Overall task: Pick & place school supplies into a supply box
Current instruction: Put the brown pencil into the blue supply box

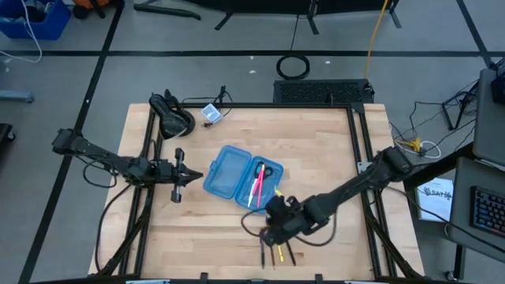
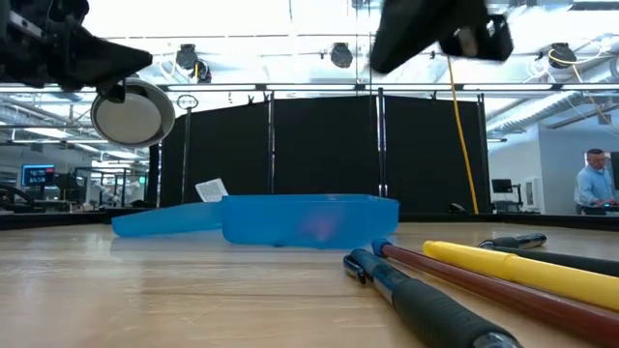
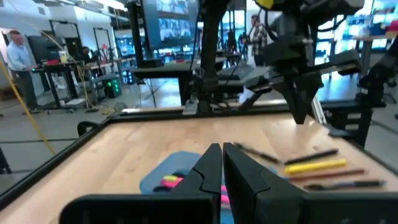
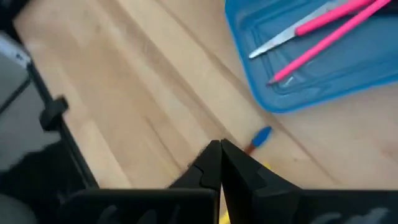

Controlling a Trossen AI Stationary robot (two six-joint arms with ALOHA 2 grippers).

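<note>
Both grippers are seen with their fingers pressed together and nothing held between them. The right gripper is positioned over the near part of the table, just beside the near corner of the supply box and above a small group of pens and pencils lying loose on the wood. From its own wrist view, its closed fingers are pointed down at the bare boards, with a blue pen tip visible just past them.

The left gripper is held at the left side of the box, close to the lid half, fingers shut — empty as well.

The supply box is laid open at the middle of the table, both translucent blue halves flat. In the half nearer the right arm, two pink pens and the scissors are seen; in the right wrist view the pink pens and a silver blade are shown lying against the tray floor.

In the low view a yellow pencil, a brown one and a dark-gripped pen are laid side by side in the foreground — all outside the box. A person is visible far off in the room.
</note>
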